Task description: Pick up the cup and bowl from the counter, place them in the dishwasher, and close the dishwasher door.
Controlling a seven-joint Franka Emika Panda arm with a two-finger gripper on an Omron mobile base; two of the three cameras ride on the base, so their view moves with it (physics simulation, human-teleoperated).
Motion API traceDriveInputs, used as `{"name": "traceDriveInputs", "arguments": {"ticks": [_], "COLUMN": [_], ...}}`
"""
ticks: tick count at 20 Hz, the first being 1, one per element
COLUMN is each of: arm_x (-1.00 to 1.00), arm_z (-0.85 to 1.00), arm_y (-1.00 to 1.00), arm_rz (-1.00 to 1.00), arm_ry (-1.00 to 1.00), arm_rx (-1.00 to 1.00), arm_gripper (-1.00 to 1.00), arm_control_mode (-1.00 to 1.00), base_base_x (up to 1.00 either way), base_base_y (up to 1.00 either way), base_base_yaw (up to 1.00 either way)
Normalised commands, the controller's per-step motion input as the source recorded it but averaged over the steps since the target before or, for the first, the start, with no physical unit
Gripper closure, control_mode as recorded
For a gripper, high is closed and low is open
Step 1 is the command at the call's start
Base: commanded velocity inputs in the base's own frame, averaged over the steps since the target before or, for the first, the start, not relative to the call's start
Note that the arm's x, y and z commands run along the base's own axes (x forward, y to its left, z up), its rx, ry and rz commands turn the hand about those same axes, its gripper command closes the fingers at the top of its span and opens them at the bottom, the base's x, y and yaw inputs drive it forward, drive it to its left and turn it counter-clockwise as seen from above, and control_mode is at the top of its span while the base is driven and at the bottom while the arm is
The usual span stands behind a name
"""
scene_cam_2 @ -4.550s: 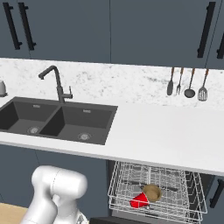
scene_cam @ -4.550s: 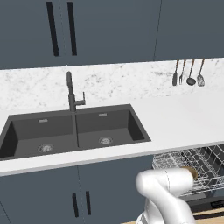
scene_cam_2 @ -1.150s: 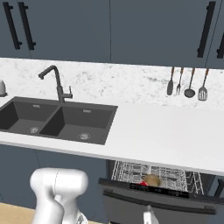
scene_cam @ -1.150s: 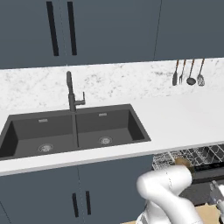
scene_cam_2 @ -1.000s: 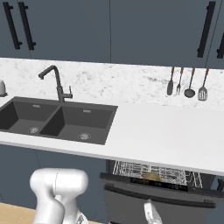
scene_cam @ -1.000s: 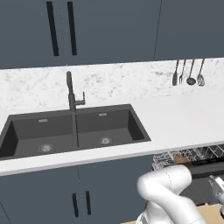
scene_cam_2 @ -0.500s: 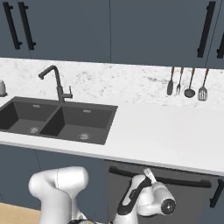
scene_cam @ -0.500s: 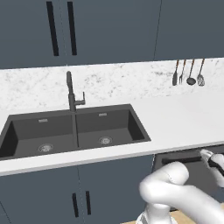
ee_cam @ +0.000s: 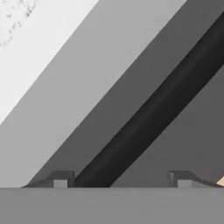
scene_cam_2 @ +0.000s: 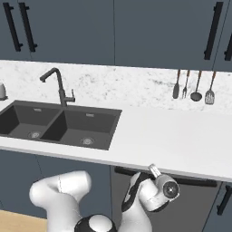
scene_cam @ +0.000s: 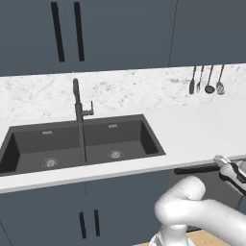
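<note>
Left base view, left to right. The black double sink (scene_cam: 79, 144) with its dark tap (scene_cam: 78, 102) is sunk into the counter (scene_cam: 202, 127), well to the left of the pincer and above it. Four utensils (scene_cam: 206, 79) hang on the marble backsplash (scene_cam: 134, 89), high above the pincer. The pincer's hand sits at the right edge of this view, below the counter's front lip, with the black bar handle (scene_cam: 197, 168) just to its left. The dishwasher door (scene_cam: 211, 185) stands upright under the counter, behind the hand.

Right base view, left to right. A small pale object (scene_cam_2: 2, 91) stands on the counter (scene_cam_2: 181, 136) at the far left edge. The sink (scene_cam_2: 59, 123) and tap (scene_cam_2: 56, 86) lie up and to the left of the pincer. The wrist rises in front of the dishwasher door (scene_cam_2: 190, 204), its top close to the bar handle (scene_cam_2: 199, 181), which runs off to the pincer's right. The utensils (scene_cam_2: 192, 86) hang up and to the right. A cabinet's vertical handle (scene_cam_2: 223, 199) shows at the far right, beside the door.

Hand view. The pincer (ee_cam: 122, 178) is released: its two tips stand well apart. The bar handle (ee_cam: 153, 111) crosses diagonally ahead of it, passing close beside the left tip; contact cannot be judged. The door panel (ee_cam: 192, 144) lies beyond the handle, and the counter's pale edge (ee_cam: 48, 57) lies up and to the left. The bowl and cup are out of sight, with the door closed.
</note>
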Motion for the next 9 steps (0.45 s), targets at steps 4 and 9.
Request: {"name": "traceDriveInputs", "arguments": {"ticks": [4, 9], "arm_x": [0.88, 0.88], "arm_z": [-0.40, -0.29], "arm_y": [0.00, 0.00], "arm_rz": [0.00, 0.00], "arm_ry": [-0.04, -0.02], "arm_rx": [0.01, 0.01], "arm_gripper": [-1.00, -1.00], "arm_control_mode": [-1.00, -1.00], "base_base_x": [0.00, 0.00], "base_base_y": [0.00, 0.00], "base_base_yaw": [0.00, 0.00]}}
